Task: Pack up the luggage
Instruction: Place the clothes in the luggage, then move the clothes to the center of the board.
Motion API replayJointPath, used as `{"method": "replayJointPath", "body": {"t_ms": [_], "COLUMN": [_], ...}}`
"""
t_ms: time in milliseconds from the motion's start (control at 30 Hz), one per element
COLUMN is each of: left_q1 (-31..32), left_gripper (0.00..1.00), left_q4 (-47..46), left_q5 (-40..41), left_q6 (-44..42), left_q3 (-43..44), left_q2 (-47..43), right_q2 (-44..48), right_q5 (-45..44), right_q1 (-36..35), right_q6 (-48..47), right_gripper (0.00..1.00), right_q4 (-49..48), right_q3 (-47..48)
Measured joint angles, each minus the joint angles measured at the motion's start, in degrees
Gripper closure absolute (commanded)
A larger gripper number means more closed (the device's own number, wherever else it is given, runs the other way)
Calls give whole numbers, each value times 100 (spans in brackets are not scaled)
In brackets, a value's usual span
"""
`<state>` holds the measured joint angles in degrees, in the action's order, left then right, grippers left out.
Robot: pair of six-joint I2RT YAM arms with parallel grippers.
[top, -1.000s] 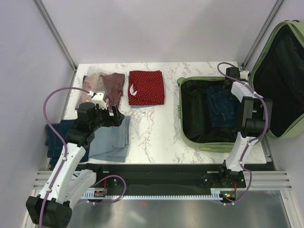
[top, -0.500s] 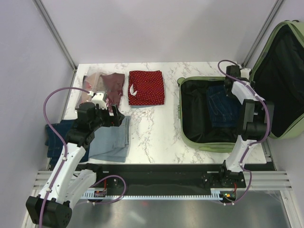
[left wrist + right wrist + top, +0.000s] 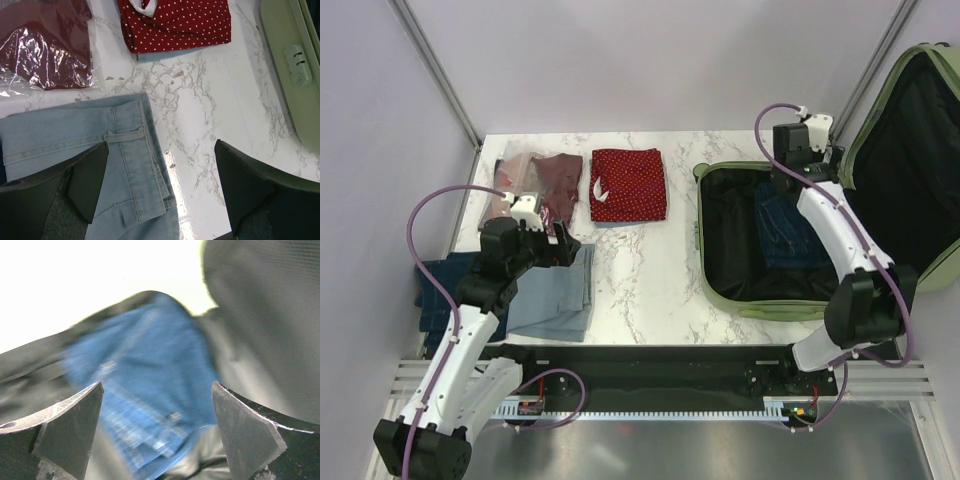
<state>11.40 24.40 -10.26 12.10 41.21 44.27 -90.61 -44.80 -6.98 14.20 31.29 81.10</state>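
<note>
Overhead and wrist views of a white marble-patterned worktop (image 3: 640,262). The luggage (image 3: 765,310), a large sage-green hard-shell suitcase with black fabric lining, lies open at the worktop's right end, its lid raised against the right wall. A folded dark blue pair of jeans (image 3: 785,232) lies inside the base. The right hand (image 3: 783,182) is over the rear of the base, fingers spread wide and empty; its wrist view is blurred, so it only appears to be clear of the jeans. The left hand (image 3: 562,244), likewise spread and empty, hovers above folded light blue jeans (image 3: 555,295) near the left edge. Behind lie a red white-dotted cloth (image 3: 628,185) and a maroon garment in clear plastic (image 3: 535,175)
</note>
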Motion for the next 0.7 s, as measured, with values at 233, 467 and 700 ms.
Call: {"method": "replayJointPath", "body": {"t_ms": [233,467,700], "left_q1": [0,0,0], "left_gripper": [4,5,4], "left_q4": [0,83,212], "left_q5": [203,612,1021], "left_q6": [0,0,2], "left_q3": [0,11,11], "left_q2": [-74,-101,-269], "right_q2": [1165,1718,1392], "right_q5": [1847,3397,4131], "right_q1": [-986,-2520,-3982], "right_q6": [413,1226,2166], "right_gripper": [5,5,5], "right_q4": [-251,-931,-1731], "right_q3": [-518,-1270,-1980]}}
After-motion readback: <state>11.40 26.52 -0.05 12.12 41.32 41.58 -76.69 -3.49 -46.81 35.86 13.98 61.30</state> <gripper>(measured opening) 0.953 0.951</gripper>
